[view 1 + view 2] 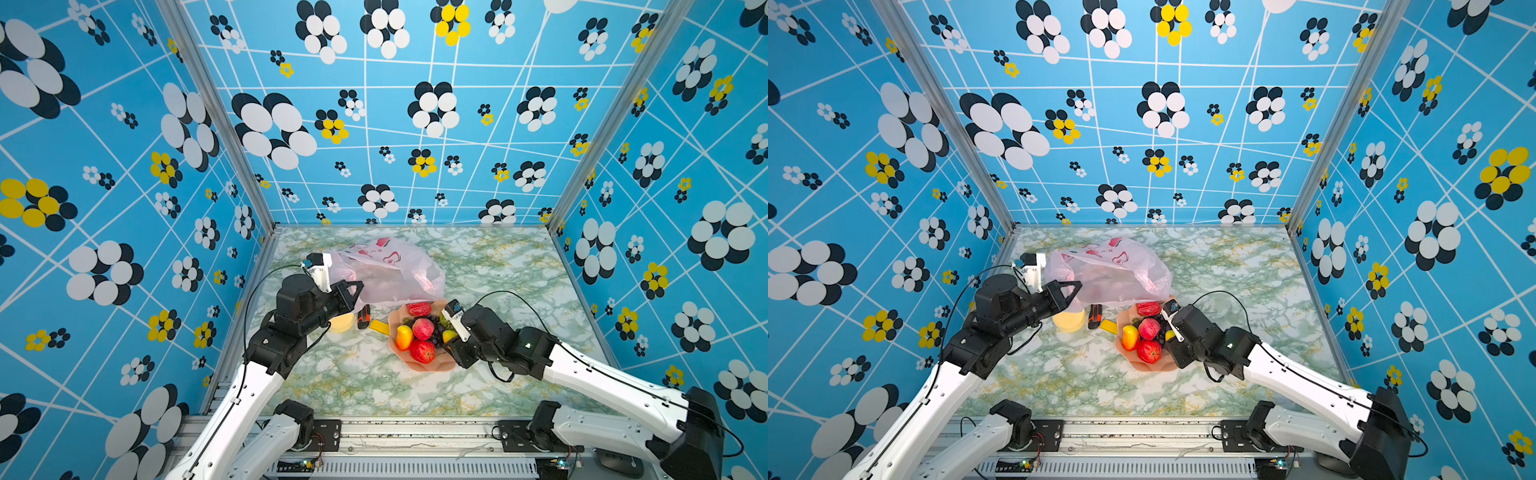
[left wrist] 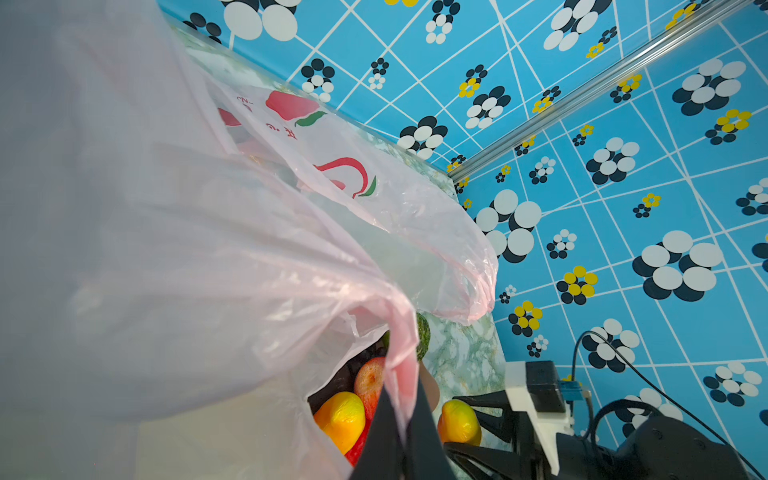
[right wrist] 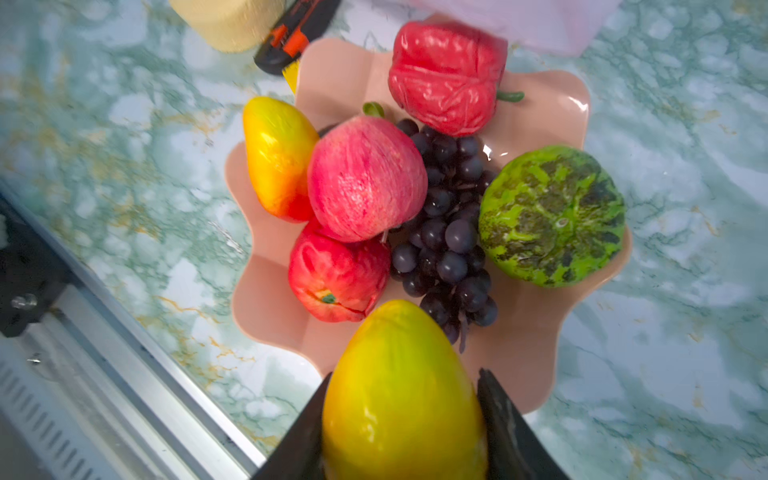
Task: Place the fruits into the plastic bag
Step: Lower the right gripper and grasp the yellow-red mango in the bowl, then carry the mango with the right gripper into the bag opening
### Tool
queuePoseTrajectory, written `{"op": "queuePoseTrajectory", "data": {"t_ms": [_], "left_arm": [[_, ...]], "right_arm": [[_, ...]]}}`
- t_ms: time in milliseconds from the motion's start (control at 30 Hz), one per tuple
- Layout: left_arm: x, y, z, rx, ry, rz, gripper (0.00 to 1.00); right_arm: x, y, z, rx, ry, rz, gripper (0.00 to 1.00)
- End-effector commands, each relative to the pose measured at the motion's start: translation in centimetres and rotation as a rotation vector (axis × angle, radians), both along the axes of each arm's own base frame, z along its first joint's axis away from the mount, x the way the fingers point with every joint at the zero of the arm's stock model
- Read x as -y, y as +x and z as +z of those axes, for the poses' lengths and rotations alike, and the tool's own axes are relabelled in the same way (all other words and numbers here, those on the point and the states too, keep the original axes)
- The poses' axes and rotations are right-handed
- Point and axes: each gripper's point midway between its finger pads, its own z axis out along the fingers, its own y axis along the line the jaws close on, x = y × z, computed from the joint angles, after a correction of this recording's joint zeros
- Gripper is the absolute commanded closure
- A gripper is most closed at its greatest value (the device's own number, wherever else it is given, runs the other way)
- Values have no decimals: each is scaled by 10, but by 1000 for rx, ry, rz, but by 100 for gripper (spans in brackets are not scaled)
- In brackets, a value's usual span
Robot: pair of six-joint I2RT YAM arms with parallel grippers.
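Two pincers, both closed on sth. R gripper point(image 3: 405, 378): black fingers point(image 3: 503, 419) pressed on either side of a yellow-green mango point(image 3: 395, 424), narrow end pointing away from the wrist cam, over the rim of the salmon-pink bowl point(image 3: 536, 345). It's clear of the bowl.

Other fruits lie in the bowl. Red apple point(image 3: 365, 178) rests partly on a 2nd apple point(image 3: 336, 282). 2nd mango point(image 3: 276, 158) leans on the upper apple at the rim. Dark grape bunch point(image 3: 449, 232) is in the middle, touching both apples. Bumpy green fruit point(image 3: 552, 216) sits at the rim beside the grapes. Red pepper-like piece point(image 3: 446, 77) is at the rim nearest the bag.

L gripper point(image 2: 405, 419): fingers pressed together w/ a fold of the plastic bag point(image 2: 208, 249) pinched btwn them, film held up. In both top views the bag point(image 1: 390, 266) point(image 1: 1113, 270) sits crumpled behind the bowl, its edge reaching the bowl's far rim. Contents: can't tell thru the film.

On the marbled tabletop point(image 1: 498, 282), btwn bowl and L arm: flat yellow piece point(image 1: 380, 327), black-orange cutter point(image 1: 364, 318), pale yellow disc point(image 1: 343, 324).
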Motion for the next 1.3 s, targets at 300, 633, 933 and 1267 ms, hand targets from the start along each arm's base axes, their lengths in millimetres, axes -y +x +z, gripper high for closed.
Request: {"op": "queuePoseTrajectory", "data": {"t_ms": [300, 633, 933, 1267], "left_arm": [[7, -2, 19, 39, -14, -13, 100], [8, -3, 18, 42, -17, -15, 100], [13, -2, 26, 54, -29, -26, 100], [24, -2, 31, 58, -47, -52, 100]], "right_arm": [[-42, -27, 161, 30, 573, 133, 50], [-110, 13, 188, 85, 558, 282, 50], [-176, 80, 126, 19, 411, 292, 51], [-200, 149, 61, -63, 289, 196, 52]]}}
